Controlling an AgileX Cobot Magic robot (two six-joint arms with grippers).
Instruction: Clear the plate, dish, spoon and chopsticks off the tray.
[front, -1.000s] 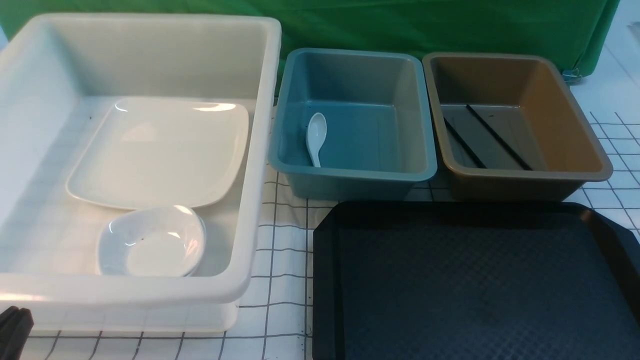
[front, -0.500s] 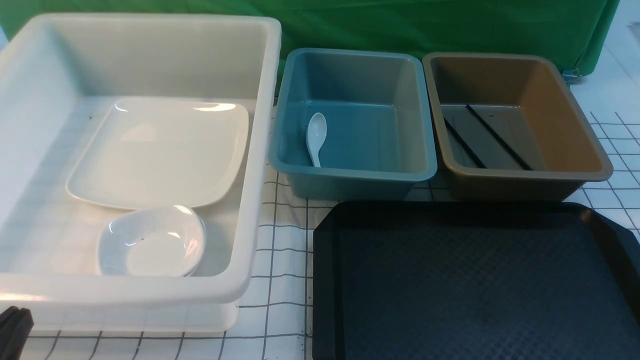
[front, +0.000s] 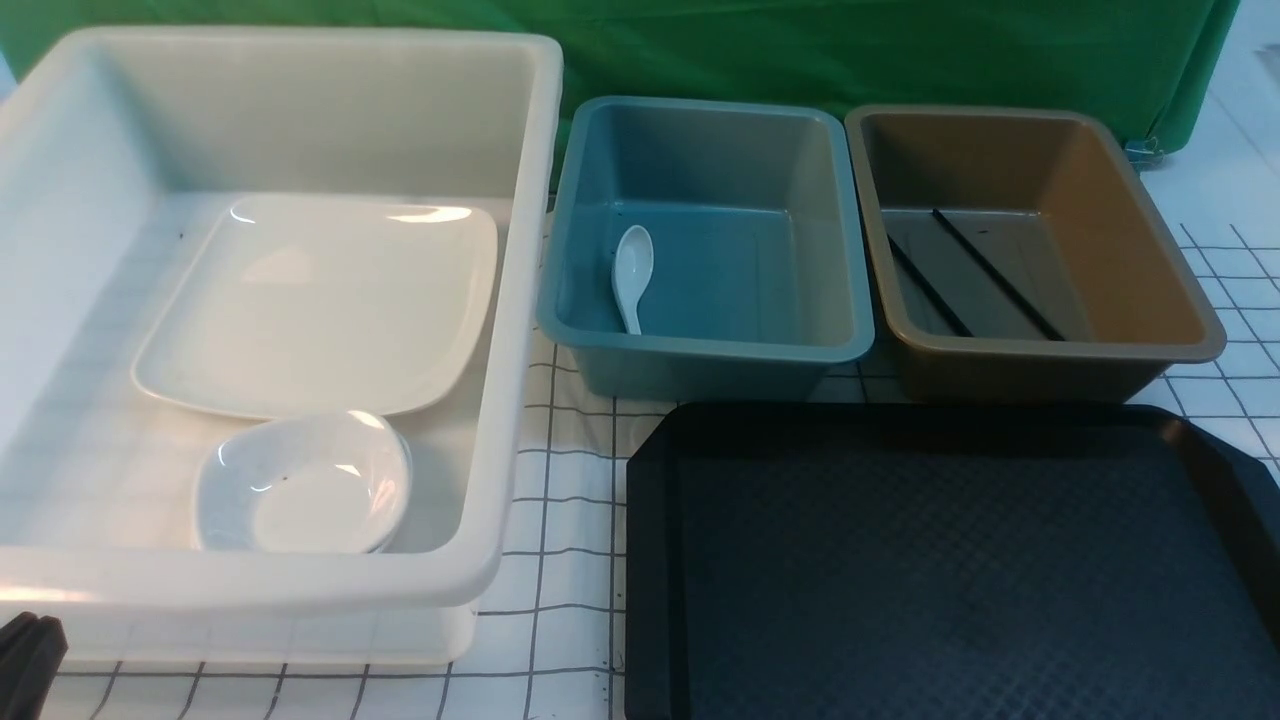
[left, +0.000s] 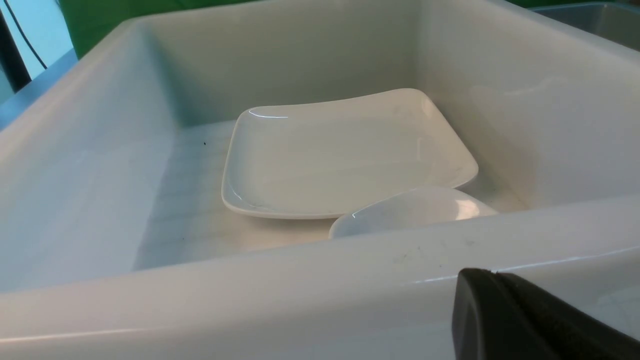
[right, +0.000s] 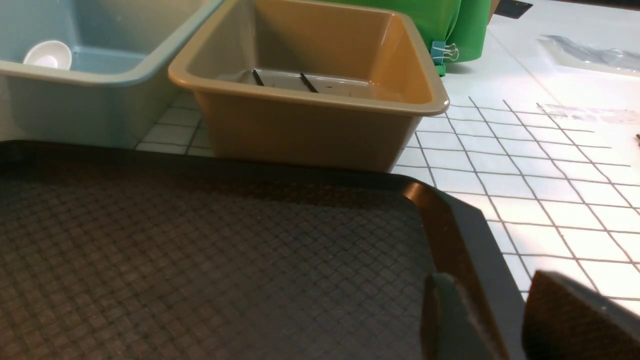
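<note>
The black tray (front: 950, 560) lies at the front right with nothing on it. The large white plate (front: 320, 300) lies flat in the white bin (front: 500, 560), and the small white dish (front: 305, 485) sits in front of it. In the blue bin (front: 850, 350) rests the spoon (front: 632, 270). The two black chopsticks (front: 990, 270) lie in the brown bin (front: 1200, 345). My left gripper (front: 25, 660) is shut and empty, low outside the white bin's near wall (left: 250, 280). My right gripper (right: 486, 274) stands open above the tray's right rim (right: 480, 235), holding nothing.
A white gridded cloth (front: 560, 500) covers the table. A green backdrop (front: 800, 50) hangs behind the bins, held by a clip (right: 445, 50). Clear plastic wrapping (right: 590, 52) lies on the table far to the right.
</note>
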